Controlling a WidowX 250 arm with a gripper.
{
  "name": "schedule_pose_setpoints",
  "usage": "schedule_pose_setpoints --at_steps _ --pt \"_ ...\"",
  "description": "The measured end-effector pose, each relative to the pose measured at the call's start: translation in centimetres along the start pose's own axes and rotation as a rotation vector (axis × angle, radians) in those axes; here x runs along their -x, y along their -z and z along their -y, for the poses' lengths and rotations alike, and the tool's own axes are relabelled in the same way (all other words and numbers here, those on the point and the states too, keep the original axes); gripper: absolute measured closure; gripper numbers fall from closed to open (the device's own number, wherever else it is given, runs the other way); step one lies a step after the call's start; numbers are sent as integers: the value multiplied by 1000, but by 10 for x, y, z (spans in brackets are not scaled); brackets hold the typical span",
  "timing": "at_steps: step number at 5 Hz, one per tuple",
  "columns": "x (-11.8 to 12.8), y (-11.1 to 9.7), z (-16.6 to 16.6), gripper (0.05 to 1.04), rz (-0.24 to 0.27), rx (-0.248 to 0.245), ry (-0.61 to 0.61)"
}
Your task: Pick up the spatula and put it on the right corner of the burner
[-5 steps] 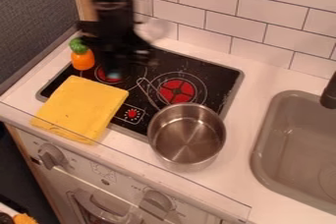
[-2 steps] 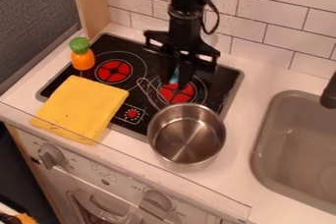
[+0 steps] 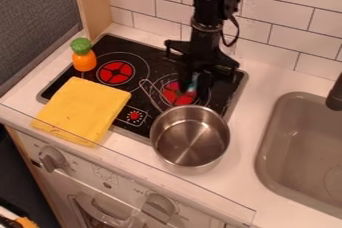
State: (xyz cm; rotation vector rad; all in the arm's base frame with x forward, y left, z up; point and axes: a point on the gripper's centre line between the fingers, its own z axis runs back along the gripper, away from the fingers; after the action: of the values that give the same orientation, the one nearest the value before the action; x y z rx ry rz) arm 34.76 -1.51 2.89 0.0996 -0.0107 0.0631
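Observation:
The black gripper (image 3: 193,92) hangs low over the right-hand burner (image 3: 176,97) of the black stovetop. Between its fingers shows a small teal piece, seemingly part of the spatula (image 3: 194,80), and the gripper is shut on it. The fingers and wrist hide the rest of the spatula. Whether it touches the stovetop, I cannot tell.
A steel pot (image 3: 190,139) stands just in front of the burner, its wire handle lying over the stove. A folded yellow cloth (image 3: 83,110) and an orange toy with a green top (image 3: 83,55) are at left. The sink (image 3: 302,154) is at right.
From the left burner, the gripper has moved right across the stovetop to the right burner, and the teal piece has travelled with it. Pot, cloth and orange toy have stayed put.

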Motion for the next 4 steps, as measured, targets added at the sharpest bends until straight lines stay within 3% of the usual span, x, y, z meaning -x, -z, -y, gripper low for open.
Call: schedule_pose_setpoints --at_steps 1,3,4 --pt "-5 7 8 701 -11 -1 26" --pt "-3 2 15 127 -12 27 65" --pt "-2 -19 15 78 40 48 74"
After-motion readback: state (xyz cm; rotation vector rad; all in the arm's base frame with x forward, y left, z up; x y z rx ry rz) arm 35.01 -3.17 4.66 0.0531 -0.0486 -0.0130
